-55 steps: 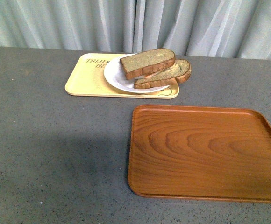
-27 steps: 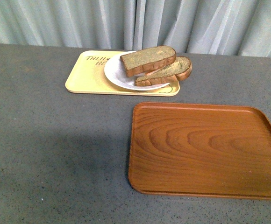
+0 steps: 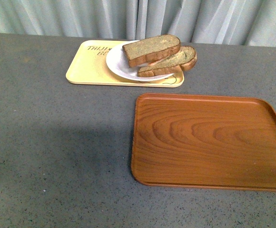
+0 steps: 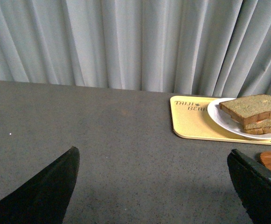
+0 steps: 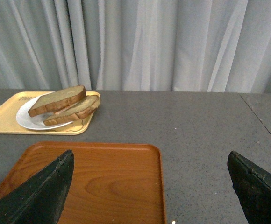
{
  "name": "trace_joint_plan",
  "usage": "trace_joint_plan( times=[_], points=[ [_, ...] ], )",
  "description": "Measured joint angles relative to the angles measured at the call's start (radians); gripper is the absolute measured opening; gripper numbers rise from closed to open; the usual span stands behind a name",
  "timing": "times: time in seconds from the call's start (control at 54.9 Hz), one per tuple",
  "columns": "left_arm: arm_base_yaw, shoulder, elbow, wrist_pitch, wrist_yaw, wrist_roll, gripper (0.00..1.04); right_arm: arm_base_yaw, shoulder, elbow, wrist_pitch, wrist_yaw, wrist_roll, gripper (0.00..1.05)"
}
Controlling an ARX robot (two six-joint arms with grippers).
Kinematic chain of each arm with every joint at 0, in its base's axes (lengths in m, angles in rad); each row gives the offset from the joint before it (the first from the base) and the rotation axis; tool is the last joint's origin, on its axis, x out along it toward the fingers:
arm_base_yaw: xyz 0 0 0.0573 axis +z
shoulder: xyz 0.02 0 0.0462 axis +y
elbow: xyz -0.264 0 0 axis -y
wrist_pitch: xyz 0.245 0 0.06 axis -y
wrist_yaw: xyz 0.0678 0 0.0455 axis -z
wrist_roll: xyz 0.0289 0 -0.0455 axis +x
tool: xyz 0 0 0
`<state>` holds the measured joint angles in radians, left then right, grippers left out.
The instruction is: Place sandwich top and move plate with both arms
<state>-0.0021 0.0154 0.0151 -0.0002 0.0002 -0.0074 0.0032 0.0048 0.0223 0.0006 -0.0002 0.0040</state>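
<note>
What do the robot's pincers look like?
Only the tips show, in the wrist views. The left pincer has two black, wedge-shaped fingers, smooth and plain. The right pincer looks the same: black pointed fingers without markings. No cables or arms are visible.

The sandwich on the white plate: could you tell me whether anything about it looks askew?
Yes. The sandwich top sits tilted and offset on the lower slice, which overhangs the plate rim. The plate rests on the yellow tray.

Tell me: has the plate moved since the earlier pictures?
No. The plate keeps its place on the yellow tray; the whole view shifted together, wooden tray included.
</note>
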Motion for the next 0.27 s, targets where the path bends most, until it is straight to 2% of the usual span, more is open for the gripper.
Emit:
trace_joint_plan(
  times=[0.273],
  points=[
    [0.000, 0.000, 0.000, 0.000, 0.000, 0.000, 0.96, 0.000, 0.000, 0.000, 0.000, 0.000, 0.000, 0.96]
  ],
)
